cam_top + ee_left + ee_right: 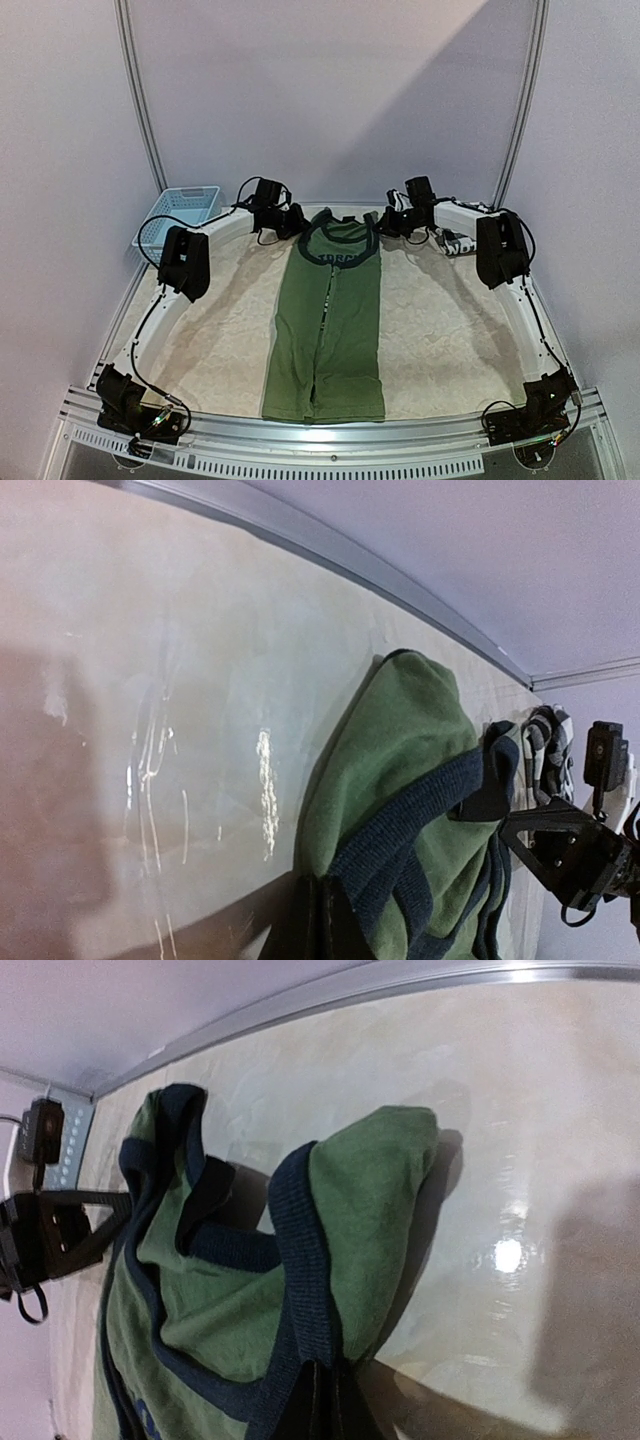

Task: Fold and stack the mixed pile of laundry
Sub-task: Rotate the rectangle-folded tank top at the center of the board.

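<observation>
My left gripper (322, 928) is pinched tight on the near-side shoulder of the olive-green sleeveless cloth shirt (325, 330) with dark blue ribbed trim. My right gripper (328, 1405) is clamped the same way on the other shoulder, with fabric bunched above each pair of fingers. The shirt lies lengthwise down the middle of the pale beige table (215, 340), folded narrow, collar at the far end between my wrists. A light blue plastic lattice basket (180, 215) sits at the far left corner.

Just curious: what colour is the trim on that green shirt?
Dark navy blue trim on the green shirt; best in the right wrist view.
</observation>
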Motion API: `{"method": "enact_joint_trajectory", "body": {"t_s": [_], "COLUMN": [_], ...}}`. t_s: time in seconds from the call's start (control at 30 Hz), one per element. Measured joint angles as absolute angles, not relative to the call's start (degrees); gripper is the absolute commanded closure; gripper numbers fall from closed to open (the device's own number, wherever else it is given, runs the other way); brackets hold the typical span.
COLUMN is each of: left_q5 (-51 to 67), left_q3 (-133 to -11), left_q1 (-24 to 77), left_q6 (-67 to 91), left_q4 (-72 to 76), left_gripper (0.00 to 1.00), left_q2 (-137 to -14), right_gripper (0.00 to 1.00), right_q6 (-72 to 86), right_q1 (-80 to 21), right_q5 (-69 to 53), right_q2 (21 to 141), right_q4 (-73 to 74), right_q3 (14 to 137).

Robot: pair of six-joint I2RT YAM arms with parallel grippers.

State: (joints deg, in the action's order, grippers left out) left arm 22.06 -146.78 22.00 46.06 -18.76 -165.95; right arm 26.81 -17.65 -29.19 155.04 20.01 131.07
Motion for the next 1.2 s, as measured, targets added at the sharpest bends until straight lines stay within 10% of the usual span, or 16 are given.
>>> {"method": "enact_joint_trajectory", "body": {"t_s": [0.47, 1.07, 1.2], "left_q5": [13.37, 10.66, 10.0], "left_q3": [-127.79, -139.94, -140.42], "left_q1": [22.02, 22.0, 22.0], "left_q6": [47.35, 51.64, 51.92], "left_q4": [-9.28, -9.39, -10.17], "left_gripper": [1.0, 1.0, 0.81], "left_q2": [-155.98, -162.25, -162.82], "right_gripper": [1.0, 0.95, 0.88], "right_q6": [26.94, 31.16, 30.33], "right_q1": [-17.54, -17.45, -17.43], "right_q5": [-26.17, -24.34, -23.53], "right_q2": [155.48, 159.02, 159.22], "right_q4": [20.05, 17.67, 16.29], "right_q3": [133.47, 139.13, 141.82]}}
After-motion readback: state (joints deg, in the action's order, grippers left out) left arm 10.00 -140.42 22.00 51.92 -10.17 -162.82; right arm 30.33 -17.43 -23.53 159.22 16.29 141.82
